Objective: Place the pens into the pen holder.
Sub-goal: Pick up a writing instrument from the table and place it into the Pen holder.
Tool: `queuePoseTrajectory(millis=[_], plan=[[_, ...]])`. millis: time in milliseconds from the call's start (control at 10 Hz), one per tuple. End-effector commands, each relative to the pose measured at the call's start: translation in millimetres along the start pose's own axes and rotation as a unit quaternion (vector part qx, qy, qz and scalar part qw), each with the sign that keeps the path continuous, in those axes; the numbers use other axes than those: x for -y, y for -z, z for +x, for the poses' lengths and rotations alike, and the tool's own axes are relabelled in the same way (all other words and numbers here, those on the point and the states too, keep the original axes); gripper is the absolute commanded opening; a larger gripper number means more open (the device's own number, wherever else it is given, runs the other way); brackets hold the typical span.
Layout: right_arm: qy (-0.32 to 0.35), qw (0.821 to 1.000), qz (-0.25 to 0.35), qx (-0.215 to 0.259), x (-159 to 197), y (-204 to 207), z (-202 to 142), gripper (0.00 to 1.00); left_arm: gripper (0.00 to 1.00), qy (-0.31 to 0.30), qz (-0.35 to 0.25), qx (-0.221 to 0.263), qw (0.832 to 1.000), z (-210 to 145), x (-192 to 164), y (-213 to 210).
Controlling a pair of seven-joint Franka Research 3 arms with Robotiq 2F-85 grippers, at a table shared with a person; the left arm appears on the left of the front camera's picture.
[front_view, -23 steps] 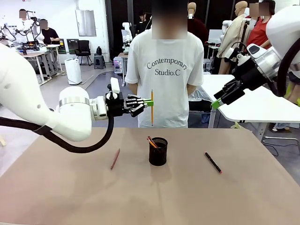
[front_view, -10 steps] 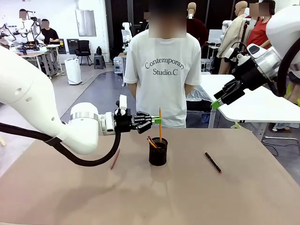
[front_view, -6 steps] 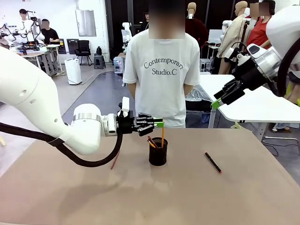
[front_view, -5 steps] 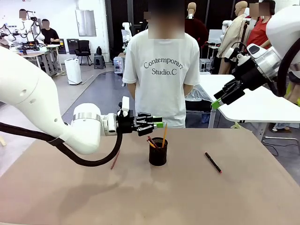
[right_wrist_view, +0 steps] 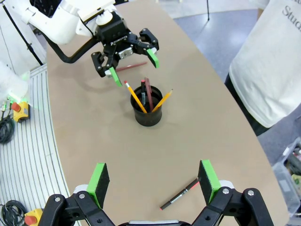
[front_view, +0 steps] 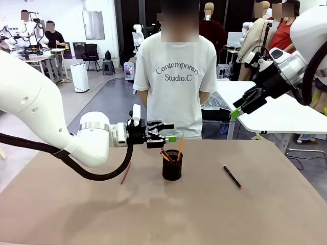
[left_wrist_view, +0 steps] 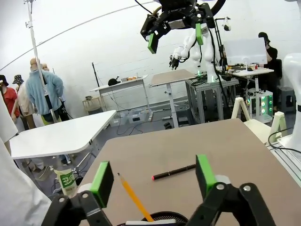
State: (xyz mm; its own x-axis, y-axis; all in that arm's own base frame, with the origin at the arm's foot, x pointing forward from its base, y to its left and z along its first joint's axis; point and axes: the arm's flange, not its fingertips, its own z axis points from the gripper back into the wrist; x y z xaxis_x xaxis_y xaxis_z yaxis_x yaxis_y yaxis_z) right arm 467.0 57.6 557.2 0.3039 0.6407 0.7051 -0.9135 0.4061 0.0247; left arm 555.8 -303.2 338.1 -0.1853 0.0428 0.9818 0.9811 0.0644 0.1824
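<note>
Left gripper just let go. A second ago it was clamped on the yellow-orange wooden pencil, held upright over the small black wire-mesh cylindrical pen holder. Now its jaws stand spread with nothing between the green pads, and it hangs just above and behind the holder's rim. Pencil dropped in, point up, leaning toward the robot's right against the rim. Clean release, and the holder hasn't shifted.

From the right wrist cam the holder has that pencil plus a second yellow pencil and a reddish-brown stick. Maybe something darker too, can't tell.

Still out on the brown tabletop:
- thin reddish-brown pen, left of the holder, near the left arm's cable
- thin black pen with a red tip, well right of the holder

Neither has moved.

Right gripper is parked high on its own side, jaws wide, empty, same pose throughout.

My read: this pencil's done, two pieces left by my count. Left arm is nearest the reddish-brown pen, so I'd expect that next. It's thin and lies flat, so the pinch should come straight down across it. Black pen is on the right arm's side. Person at the far edge is just standing, not reaching in.
</note>
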Motion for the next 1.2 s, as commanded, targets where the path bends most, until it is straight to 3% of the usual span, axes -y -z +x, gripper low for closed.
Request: queuePoseTrajectory(millis=[0, 200, 300, 400, 800, 1100], plan=[[0.001, 1.000, 0.002, 0.002, 0, -1, 1, 1.00, 1.00, 0.003, -0.006, -0.001, 1.000, 5, 1, -2], [0.001, 1.000, 0.002, 0.002, 0, -1, 1, 1.00, 1.00, -0.002, 0.000, -0.015, 1.000, 5, 1, -2], [0.001, 1.000, 0.002, 0.002, 0, -1, 1, 1.00, 1.00, -0.015, 0.006, -0.044, 0.999, 1, -1, 3], [0.001, 1.000, 0.002, 0.002, 0, -1, 1, 1.00, 1.00, 0.001, 0.001, -0.002, 1.000, 1, 0, 0], [0.001, 1.000, 0.002, 0.002, 0, -1, 1, 1.00, 1.00, -0.003, 0.003, -0.011, 1.000, -1, 0, 1], [0.001, 1.000, 0.002, 0.002, 0, -1, 1, 1.00, 1.00, 0.007, 0.031, -0.049, 0.998, 31, 18, -25]])
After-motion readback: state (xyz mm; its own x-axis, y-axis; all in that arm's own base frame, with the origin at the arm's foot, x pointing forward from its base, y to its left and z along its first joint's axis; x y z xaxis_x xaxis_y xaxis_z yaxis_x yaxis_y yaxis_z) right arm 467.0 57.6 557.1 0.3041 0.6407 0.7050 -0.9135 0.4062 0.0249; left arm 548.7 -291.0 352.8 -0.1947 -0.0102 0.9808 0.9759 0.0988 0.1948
